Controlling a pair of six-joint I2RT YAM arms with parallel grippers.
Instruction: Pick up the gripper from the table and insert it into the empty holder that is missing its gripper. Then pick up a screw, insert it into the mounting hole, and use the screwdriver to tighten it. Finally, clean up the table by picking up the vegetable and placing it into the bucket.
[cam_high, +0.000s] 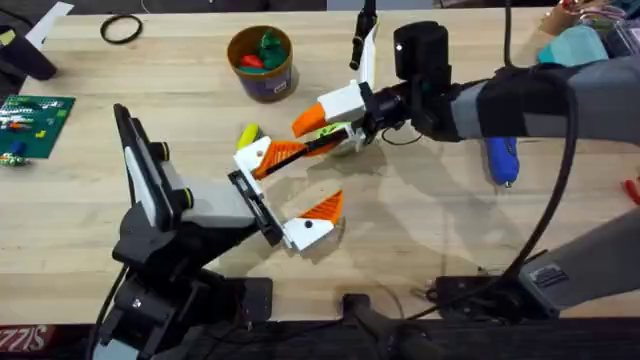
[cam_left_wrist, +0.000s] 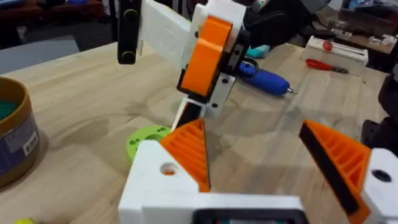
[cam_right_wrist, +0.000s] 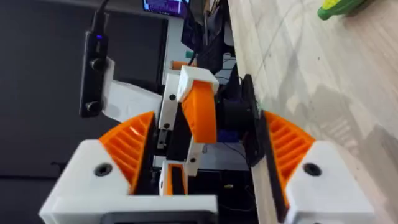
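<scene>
The holder (cam_high: 254, 204), a black crossbar at my left arm's tip, carries two orange-and-white fingers. The gripper (cam_high: 272, 155) (cam_left_wrist: 181, 157) sits at its far end with a pale mounting hole in its white base. The matching finger (cam_high: 314, 222) (cam_left_wrist: 341, 163) has a dark dot. My left gripper (cam_left_wrist: 261, 140) is open around one finger of my right gripper. My right gripper (cam_high: 312, 134) (cam_right_wrist: 208, 121) is open, and its fingers flank the orange tip of the gripper. The blue screwdriver (cam_high: 502, 160) (cam_left_wrist: 265, 79) lies to the right. A yellow-green vegetable (cam_high: 247, 134) (cam_right_wrist: 342, 7) lies near the bucket (cam_high: 262, 64) (cam_left_wrist: 13, 140).
The bucket holds red and green pieces. A green round piece (cam_left_wrist: 144, 140) lies under my right gripper. A green circuit board (cam_high: 36, 115) is at the left edge and a black ring (cam_high: 120, 28) at the back left. A white box (cam_left_wrist: 336, 51) and a red tool (cam_left_wrist: 323, 64) lie beyond the screwdriver.
</scene>
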